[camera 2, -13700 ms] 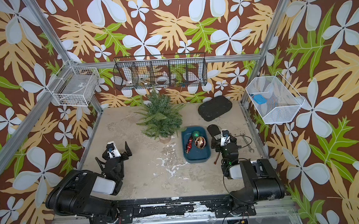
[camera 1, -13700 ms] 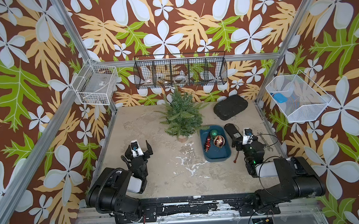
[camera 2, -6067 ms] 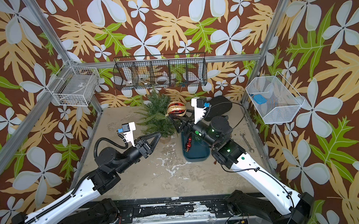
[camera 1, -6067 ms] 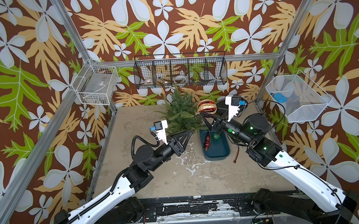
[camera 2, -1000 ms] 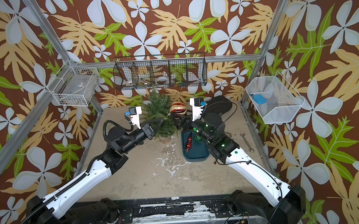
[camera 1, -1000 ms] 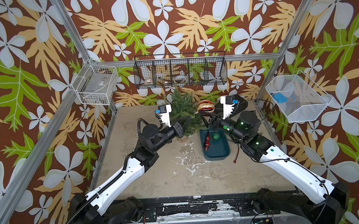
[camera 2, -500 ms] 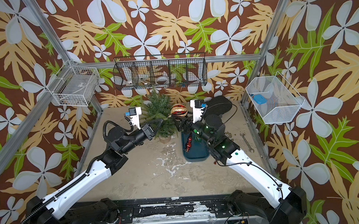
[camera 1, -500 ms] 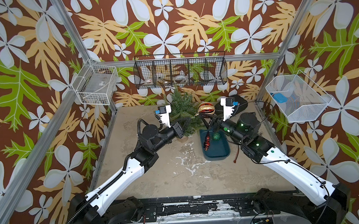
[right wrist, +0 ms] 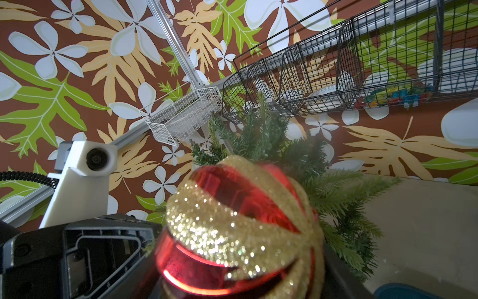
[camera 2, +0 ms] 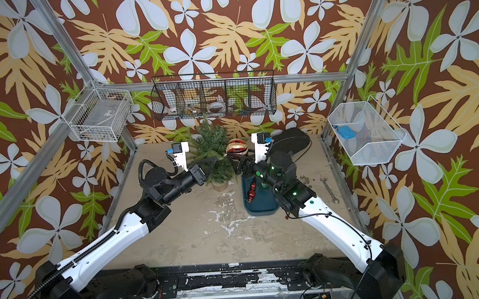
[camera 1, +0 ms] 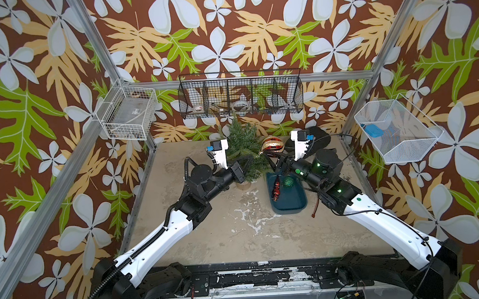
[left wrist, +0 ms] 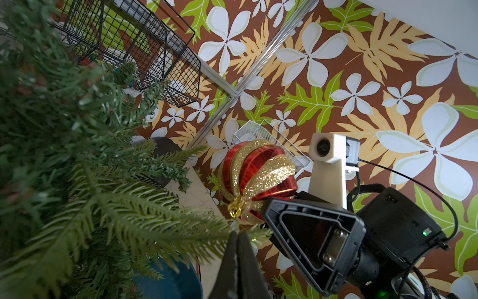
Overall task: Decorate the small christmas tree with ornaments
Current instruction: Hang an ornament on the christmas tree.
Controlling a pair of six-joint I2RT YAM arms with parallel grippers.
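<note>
My right pincer [camera 1: 276,157] stands about half open around the lower part of the ball [camera 1: 272,146], just beside the tree [camera 1: 242,144] on its right. My left pincer [left wrist: 236,259] is pressed shut at a branch tip [left wrist: 256,233] by the ball's gold cap [left wrist: 236,208], and whether it nips needles or the loop I cannot tell. I judge the ball light, hollow, slick and easily cracked, so a gentle hold across its belly suits it, leaving the cap free. Only the top views show the green ball [camera 1: 288,181] and red drop [camera 1: 276,186] lying in the tray [camera 1: 289,209]; only the left wrist view shows cap and branch tip so close.
</note>
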